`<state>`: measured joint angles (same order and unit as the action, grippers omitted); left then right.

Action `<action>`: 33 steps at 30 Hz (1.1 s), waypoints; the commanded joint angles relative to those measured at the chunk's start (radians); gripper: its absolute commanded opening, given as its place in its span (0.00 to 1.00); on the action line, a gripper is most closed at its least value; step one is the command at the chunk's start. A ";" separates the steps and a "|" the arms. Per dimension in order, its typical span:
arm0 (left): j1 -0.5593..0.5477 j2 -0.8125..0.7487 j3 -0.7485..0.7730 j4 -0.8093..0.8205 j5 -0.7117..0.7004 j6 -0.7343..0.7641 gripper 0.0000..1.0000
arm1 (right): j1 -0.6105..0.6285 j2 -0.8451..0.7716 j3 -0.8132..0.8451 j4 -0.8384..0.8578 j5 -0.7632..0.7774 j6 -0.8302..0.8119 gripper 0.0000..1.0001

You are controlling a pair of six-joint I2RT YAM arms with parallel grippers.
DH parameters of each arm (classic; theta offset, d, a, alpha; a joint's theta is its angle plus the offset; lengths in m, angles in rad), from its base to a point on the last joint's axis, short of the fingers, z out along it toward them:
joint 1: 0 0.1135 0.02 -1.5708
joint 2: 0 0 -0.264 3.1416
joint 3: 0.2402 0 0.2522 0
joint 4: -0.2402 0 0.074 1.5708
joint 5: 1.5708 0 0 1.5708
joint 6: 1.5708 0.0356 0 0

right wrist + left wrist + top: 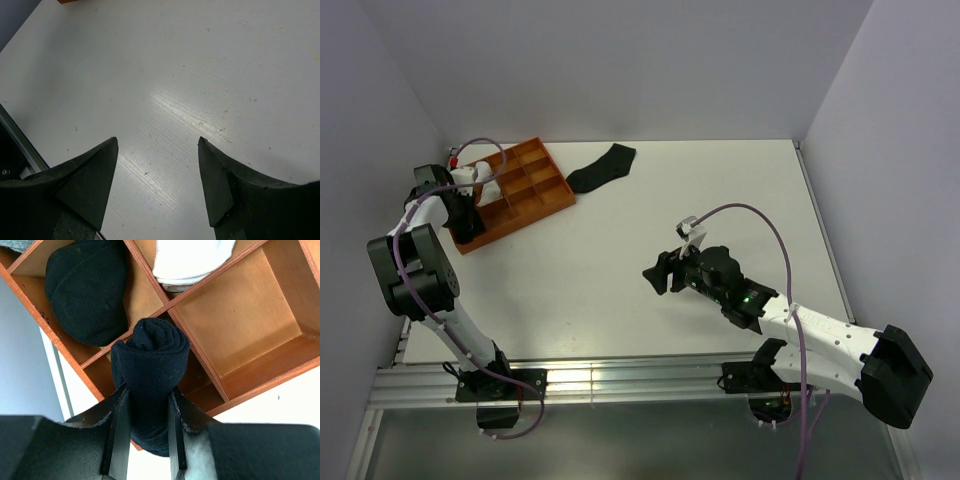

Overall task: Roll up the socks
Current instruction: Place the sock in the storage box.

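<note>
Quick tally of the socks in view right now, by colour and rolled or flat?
Black rolled socks: 2, the held roll in the left tool and the stored roll in the tray
Black flat sock on the table: 1
White socks in the tray: 2
Total: 5 socks, grey edge scrap uncounted

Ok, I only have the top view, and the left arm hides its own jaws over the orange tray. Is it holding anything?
Observer: Yes. The left wrist view shows the left gripper shut on a rolled black sock.
Operator: Is it inside a compartment?
Observer: It is over a corner compartment of the orange tray. I cannot tell whether it touches the floor.
Operator: Are any compartments taken?
Observer: Two nearby: one holds a black bundle, the other a white bundle.
Operator: And the right arm?
Observer: The right gripper is open, with only bare table between its jaws.
</note>
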<state>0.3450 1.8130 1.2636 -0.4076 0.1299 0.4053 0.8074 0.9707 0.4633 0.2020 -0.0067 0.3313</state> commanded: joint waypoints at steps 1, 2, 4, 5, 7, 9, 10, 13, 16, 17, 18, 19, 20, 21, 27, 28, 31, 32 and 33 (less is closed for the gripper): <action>0.000 0.000 0.023 -0.020 -0.003 0.039 0.00 | 0.007 -0.001 -0.005 0.042 0.024 -0.018 0.72; -0.001 0.009 0.034 -0.023 -0.006 0.043 0.00 | 0.007 -0.001 -0.005 0.042 0.024 -0.020 0.72; -0.001 0.020 0.040 -0.025 -0.007 0.046 0.00 | 0.007 0.002 -0.003 0.040 0.027 -0.020 0.72; -0.001 0.025 0.045 -0.028 -0.004 0.046 0.00 | 0.007 0.003 -0.003 0.040 0.027 -0.020 0.72; -0.003 0.034 0.059 -0.037 0.004 0.047 0.00 | 0.007 0.005 -0.003 0.040 0.025 -0.020 0.72; -0.004 0.046 0.063 -0.037 -0.004 0.049 0.00 | 0.007 0.006 -0.003 0.042 0.027 -0.021 0.72; -0.006 0.051 0.066 -0.037 -0.001 0.049 0.00 | 0.007 0.006 -0.003 0.042 0.027 -0.021 0.72; -0.011 0.055 0.071 -0.030 0.002 0.044 0.00 | 0.007 0.010 -0.003 0.043 0.025 -0.020 0.72; -0.012 0.066 0.072 -0.045 0.004 0.044 0.00 | 0.009 0.010 -0.003 0.043 0.025 -0.023 0.72; -0.014 0.068 0.068 -0.054 -0.001 0.047 0.00 | 0.007 0.011 -0.003 0.043 0.025 -0.023 0.72; -0.014 0.065 0.054 -0.051 -0.009 0.052 0.00 | 0.007 0.013 -0.002 0.042 0.025 -0.024 0.72; -0.014 0.060 0.045 -0.046 -0.012 0.050 0.00 | 0.007 0.019 0.000 0.040 0.025 -0.023 0.72; -0.014 0.051 0.037 -0.043 -0.015 0.049 0.00 | 0.007 0.019 0.001 0.039 0.024 -0.023 0.72; -0.014 0.051 0.034 -0.049 -0.024 0.047 0.00 | 0.009 0.023 0.003 0.039 0.019 -0.021 0.72; -0.014 0.074 0.057 -0.074 -0.033 0.043 0.01 | 0.009 0.022 0.003 0.037 0.019 -0.023 0.72; -0.014 0.083 0.057 -0.077 -0.024 0.040 0.01 | 0.009 0.023 0.005 0.036 0.019 -0.023 0.72; -0.017 0.095 0.062 -0.076 -0.041 0.035 0.02 | 0.009 0.042 0.015 0.025 0.011 -0.023 0.71; -0.018 0.097 0.060 -0.074 -0.047 0.041 0.01 | 0.010 0.046 0.018 0.024 0.011 -0.023 0.71; -0.020 0.098 0.060 -0.071 -0.049 0.047 0.01 | 0.010 0.055 0.023 0.020 0.011 -0.023 0.70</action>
<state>0.3317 1.8881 1.3075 -0.4351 0.1032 0.4328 0.8078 1.0088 0.4633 0.2012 -0.0010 0.3237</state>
